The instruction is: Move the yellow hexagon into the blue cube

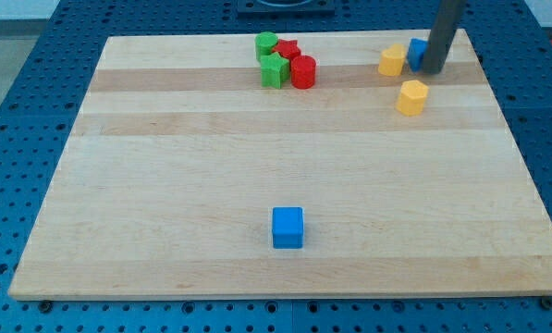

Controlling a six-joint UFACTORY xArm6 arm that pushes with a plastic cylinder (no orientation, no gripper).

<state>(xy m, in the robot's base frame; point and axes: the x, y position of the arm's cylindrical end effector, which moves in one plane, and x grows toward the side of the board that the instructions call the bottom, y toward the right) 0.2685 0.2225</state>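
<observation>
A: Looking for my tip (434,69). Where?

B: Far right corner of the wooden board (165,176), at the bottom of the dark rod (445,32). Pressed up against a small blue block (416,54), or just beside it; hard to say which, with the rod covering part of that block.

A: Grasping anything?

B: Nothing to clench or release with, only a bare rod end. Holding nothing, resting at board height.

A: And the yellow hexagon?

B: Yellow hexagon (411,97) just nearer than my tip and slightly left of it, close but apart. Lying flat, free on all sides.

A: Any other yellow?

B: Second yellow block (392,61), farther back, immediately left of the small blue block and seemingly touching it. Shape not clear enough to name.

A: Blue cube?

B: Blue cube (288,228) alone in the near middle of the board, well apart from the yellow hexagon, off to its near left.

A: Anything else up there?

B: Tight cluster at the far middle: green cylinder (267,43) and red block (288,50) behind, green block (274,70) and red cylinder (302,71) in front, all packed together. Well to the left of my tip. Under the board, a blue perforated table (17,111).
</observation>
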